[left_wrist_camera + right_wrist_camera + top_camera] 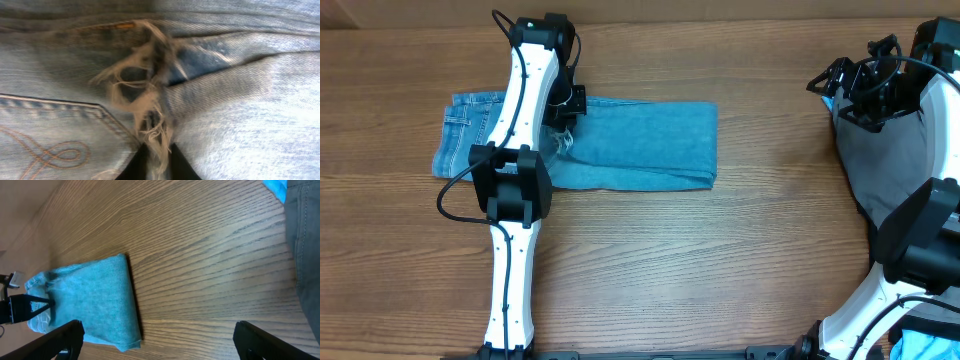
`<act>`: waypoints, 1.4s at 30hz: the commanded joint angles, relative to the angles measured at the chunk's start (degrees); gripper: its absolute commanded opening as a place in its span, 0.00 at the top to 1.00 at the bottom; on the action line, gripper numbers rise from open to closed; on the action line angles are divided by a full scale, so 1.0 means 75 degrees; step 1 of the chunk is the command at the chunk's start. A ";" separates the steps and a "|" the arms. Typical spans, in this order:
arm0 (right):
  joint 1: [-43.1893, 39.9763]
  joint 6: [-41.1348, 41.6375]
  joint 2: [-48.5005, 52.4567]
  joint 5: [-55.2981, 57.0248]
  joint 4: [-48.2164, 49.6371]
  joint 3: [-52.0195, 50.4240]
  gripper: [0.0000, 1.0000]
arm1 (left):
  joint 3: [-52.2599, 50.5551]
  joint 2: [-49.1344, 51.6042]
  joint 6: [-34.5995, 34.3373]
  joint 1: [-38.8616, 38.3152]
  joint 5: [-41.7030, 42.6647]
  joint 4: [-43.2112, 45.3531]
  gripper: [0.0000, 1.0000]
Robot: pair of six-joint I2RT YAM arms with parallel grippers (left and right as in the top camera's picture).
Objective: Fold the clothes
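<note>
While the jeans (640, 145) lie doubled into a long strip under the left gripper (560, 135), one more fold looks due. Grey trousers (885, 165) sprawl unfolded beside the wide-spread right gripper (159, 324), bright-blue garment (275, 187) just ahead. Left fingers (135, 165) open at the frayed rip (150, 100). No basket shows.

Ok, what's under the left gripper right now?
Folded jeans: the left gripper opens at a frayed rip next to a back pocket. Lower layers and the table beneath the denim are hidden.
</note>
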 commanded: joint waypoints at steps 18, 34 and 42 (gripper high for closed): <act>-0.0003 -0.0029 -0.0140 -0.0009 0.0542 0.0070 0.00 | 0.2719 -0.1585 -0.0656 0.2544 0.1253 -0.0562 0.00; 0.2862 -0.0647 0.0160 0.0889 0.1711 -0.2040 0.00 | 0.2693 -0.1568 -0.0659 0.4112 0.1244 -0.0560 0.00; 0.3544 -0.0565 0.0458 0.1145 0.3389 -0.3302 0.00 | 0.2693 -0.1568 -0.0659 0.4097 0.1244 -0.0560 0.00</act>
